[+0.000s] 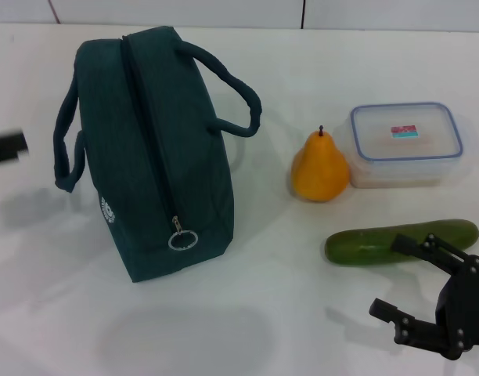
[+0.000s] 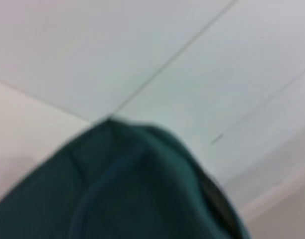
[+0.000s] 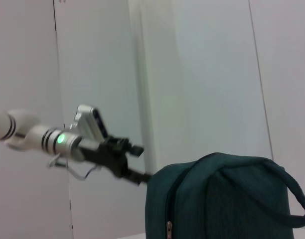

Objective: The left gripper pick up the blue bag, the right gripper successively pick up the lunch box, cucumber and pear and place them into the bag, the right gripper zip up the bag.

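You have the blue bag [image 1: 157, 157] standing upright on the white table [image 1: 247, 313], its long zipper running over the top and down the near end, where the metal ring pull [image 1: 182, 237] hangs low; the zipper looks done up along its visible length. Take the bag as your landmark. One loop handle [image 1: 67, 149] droops on its left side, the other handle [image 1: 232, 98] arches out on its right, and a white round logo [image 1: 107, 210] sits low on the left face.

To the right of the bag, clear of it, the pear [image 1: 320, 169] stands upright with its dark stem up. Just beyond the pear, farther from the bag, the lunch box [image 1: 406, 144] rests flat with its blue-rimmed lid on and a small pink-and-teal label on top. The cucumber [image 1: 380, 243] lies lengthwise nearer to you than the pear, also right of the bag.

Your right gripper [image 1: 404, 274] hovers right of the bag, near the cucumber's right half, with its fingers spread and nothing between them.

Your left gripper [image 1: 9, 147] is left of the bag, level with the drooping handle, mostly blurred at the frame edge; from the right wrist view it [image 3: 137, 162] reaches toward the bag's top, and its fingers are apart
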### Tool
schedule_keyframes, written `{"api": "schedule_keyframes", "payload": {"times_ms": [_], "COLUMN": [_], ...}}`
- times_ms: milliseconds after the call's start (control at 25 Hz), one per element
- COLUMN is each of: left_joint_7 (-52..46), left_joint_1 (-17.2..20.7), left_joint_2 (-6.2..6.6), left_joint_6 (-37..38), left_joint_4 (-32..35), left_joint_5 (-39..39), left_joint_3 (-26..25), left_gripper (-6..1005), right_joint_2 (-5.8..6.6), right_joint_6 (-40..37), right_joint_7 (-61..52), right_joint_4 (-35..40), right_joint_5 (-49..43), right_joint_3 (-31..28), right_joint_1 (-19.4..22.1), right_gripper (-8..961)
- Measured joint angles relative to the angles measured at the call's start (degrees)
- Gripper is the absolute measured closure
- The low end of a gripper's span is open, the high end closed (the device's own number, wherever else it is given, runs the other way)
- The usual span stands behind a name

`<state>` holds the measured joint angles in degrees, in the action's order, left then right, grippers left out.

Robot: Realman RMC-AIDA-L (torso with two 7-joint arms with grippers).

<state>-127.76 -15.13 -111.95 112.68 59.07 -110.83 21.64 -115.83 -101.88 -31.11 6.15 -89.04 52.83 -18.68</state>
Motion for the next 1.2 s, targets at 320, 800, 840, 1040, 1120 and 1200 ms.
{"api": "schedule_keyframes", "payload": {"times_ms": [320, 800, 840, 1040, 1120, 1200], "left_joint_7": [-21.5, -28.2, -28.1, -28.1, -28.1, -28.1], "left_joint_1": [-9.3, -17.5, -17.7, -17.8, -17.7, -17.8], "left_joint_2": [0.33, 1.37, 1.21, 0.77, 0.46, 0.27], "left_joint_6": [-0.3, -1.5, -1.6, -3.0, -3.7, -4.6], "left_joint_4": [19.8, 17.7, 17.6, 16.3, 15.9, 15.2], "left_joint_5": [-5.7, -17.0, -17.4, -18.1, -18.4, -18.8], "left_joint_3": [3.1, 11.6, 11.7, 14.2, 15.4, 16.7], "left_gripper": [151, 151, 151, 152, 152, 153], "right_joint_2": [-0.01, -0.01, 0.00, 0.00, 0.00, -0.01], "right_joint_6": [0.1, 0.0, 0.0, 0.1, 0.1, 0.2], "right_joint_7": [0.0, 0.0, 0.0, 0.0, 0.0, 0.0], "right_joint_4": [0.0, -0.5, -0.6, -0.9, -0.9, -0.9], "right_joint_5": [0.0, 0.0, 0.0, 0.0, 0.0, 0.0], "right_joint_3": [0.0, 0.0, 0.0, 0.0, 0.0, 0.0], "right_joint_1": [-0.5, -0.7, -0.7, -0.7, -0.6, -0.7], "right_gripper": [97, 97, 96, 96, 96, 96]}}
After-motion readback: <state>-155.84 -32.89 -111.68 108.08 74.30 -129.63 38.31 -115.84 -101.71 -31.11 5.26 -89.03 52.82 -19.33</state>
